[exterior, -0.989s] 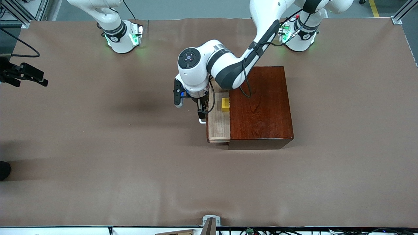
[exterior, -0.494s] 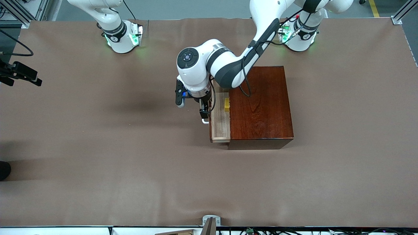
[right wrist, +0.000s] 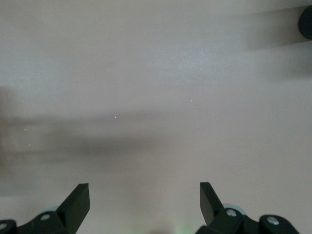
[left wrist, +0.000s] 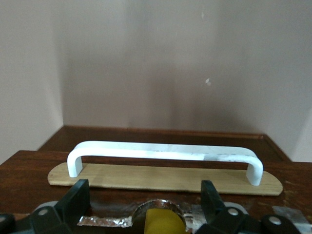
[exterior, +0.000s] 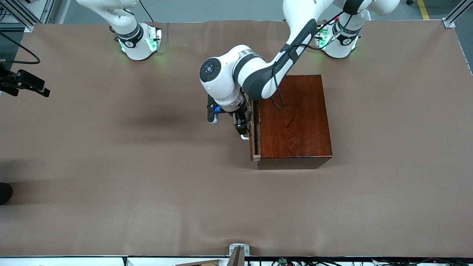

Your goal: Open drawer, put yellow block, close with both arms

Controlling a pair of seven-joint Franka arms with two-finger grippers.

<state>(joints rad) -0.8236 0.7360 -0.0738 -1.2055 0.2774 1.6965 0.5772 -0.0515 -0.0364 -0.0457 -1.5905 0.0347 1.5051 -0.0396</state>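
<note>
The drawer (exterior: 255,133) shows only as a thin pale strip at the mouth of the dark mahogany box (exterior: 293,118). My left gripper (exterior: 242,127) is against the drawer's front, beside the white handle (exterior: 244,137). In the left wrist view the handle (left wrist: 163,152) lies across the dark front (left wrist: 29,175), and my left gripper (left wrist: 145,195) is open with nothing between its fingers. The yellow block is in the drawer, in view only at the bottom of the left wrist view. My right gripper (exterior: 43,90) waits open over the table's edge at the right arm's end, and the right wrist view (right wrist: 145,200) shows only bare cloth under it.
Brown cloth (exterior: 147,166) covers the whole table. A small metal bracket (exterior: 238,251) sits at the edge nearest the front camera. A dark object (exterior: 4,192) pokes in at the right arm's end.
The left gripper moved toward the box and the drawer slid in with it, from well out to almost shut. The yellow block went out of sight in the front view. The right gripper barely shifted.
</note>
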